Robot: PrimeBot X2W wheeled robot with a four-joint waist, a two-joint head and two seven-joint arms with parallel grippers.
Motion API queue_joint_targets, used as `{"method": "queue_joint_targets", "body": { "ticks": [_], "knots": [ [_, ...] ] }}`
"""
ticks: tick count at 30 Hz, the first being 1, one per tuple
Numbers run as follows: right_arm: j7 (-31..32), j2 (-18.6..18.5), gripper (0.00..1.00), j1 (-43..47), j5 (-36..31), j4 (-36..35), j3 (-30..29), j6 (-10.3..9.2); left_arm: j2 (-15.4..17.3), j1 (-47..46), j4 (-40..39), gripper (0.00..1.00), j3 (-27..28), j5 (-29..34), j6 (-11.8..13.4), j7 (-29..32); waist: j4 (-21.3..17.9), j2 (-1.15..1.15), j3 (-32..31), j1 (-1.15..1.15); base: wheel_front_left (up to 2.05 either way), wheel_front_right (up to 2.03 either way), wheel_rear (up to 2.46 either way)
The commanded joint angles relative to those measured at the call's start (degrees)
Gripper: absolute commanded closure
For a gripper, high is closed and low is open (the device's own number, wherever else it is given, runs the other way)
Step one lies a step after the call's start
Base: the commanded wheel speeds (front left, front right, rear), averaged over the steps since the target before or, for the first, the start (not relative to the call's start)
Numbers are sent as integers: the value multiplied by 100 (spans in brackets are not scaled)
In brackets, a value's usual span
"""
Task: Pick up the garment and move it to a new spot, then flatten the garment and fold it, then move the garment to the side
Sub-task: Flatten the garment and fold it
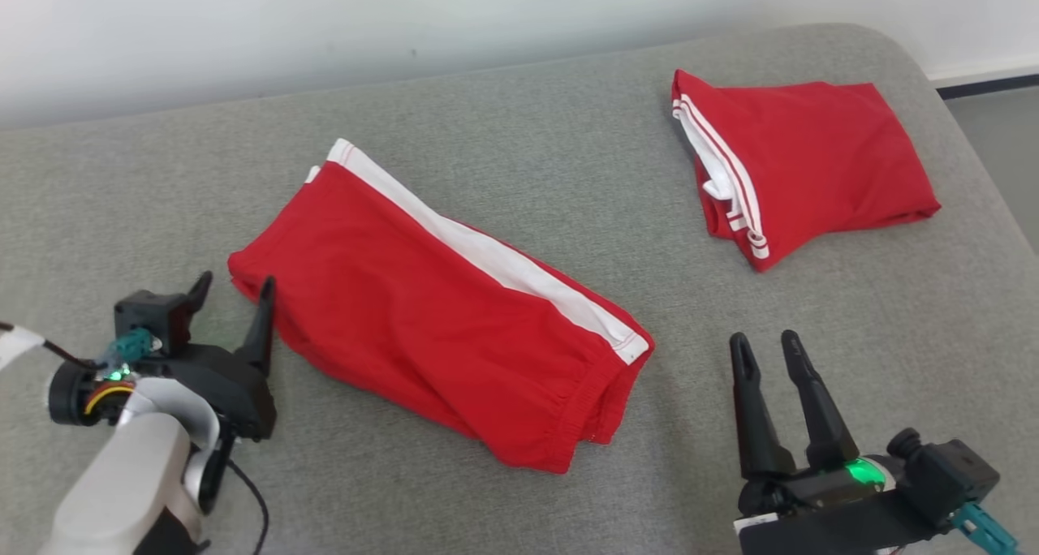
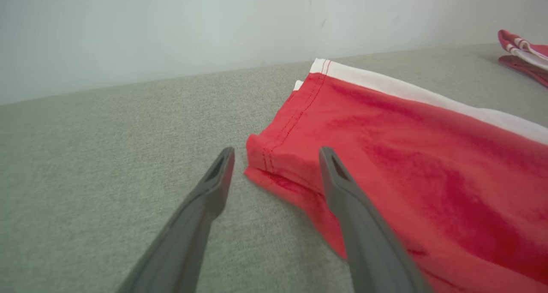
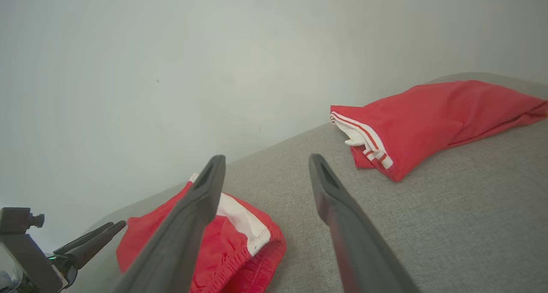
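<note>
- My left fingers [image 1: 261, 324] stand apart and hold nothing. They straddle the hemmed corner of the folded red shorts with a broad white side stripe [image 1: 422, 320]: one finger is over the red cloth, the other over the bare grey fabric cushion [image 1: 519, 125].
- I cannot tell whether they touch the cloth.
- My right fingers [image 1: 751, 401] are also spread and empty, above the cushion just beside the shorts' elastic waistband.
- A second folded red garment with white trim [image 1: 812, 157] lies well ahead of my right fingers, apart from the shorts.

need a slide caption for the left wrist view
Open left gripper poised at a corner of the white-striped red shorts lying on a grey cushion.
</note>
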Motion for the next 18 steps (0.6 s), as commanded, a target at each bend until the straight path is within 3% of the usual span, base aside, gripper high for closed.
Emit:
{"method": "queue_joint_targets", "body": {
  "ticks": [1, 9, 18],
  "knots": [
    [-8, 35, 0, 39, -75, -4, 39, -10, -15, -80, 104, 0, 4, 21, -15, -36, -83, 0, 46, 0, 0, 0, 0],
    [-8, 137, 0, -35, -186, 23, 146, -10, -60, -444, 892, 0, 3, -47, -74, -22, -392, 0, 228, 0, 0, 0, 0],
    [-8, 148, 0, -88, -208, 84, 203, -10, -150, -594, 1775, 0, -96, -29, 42, 309, -478, 0, 214, 0, 0, 0, 0]
  ]
}}
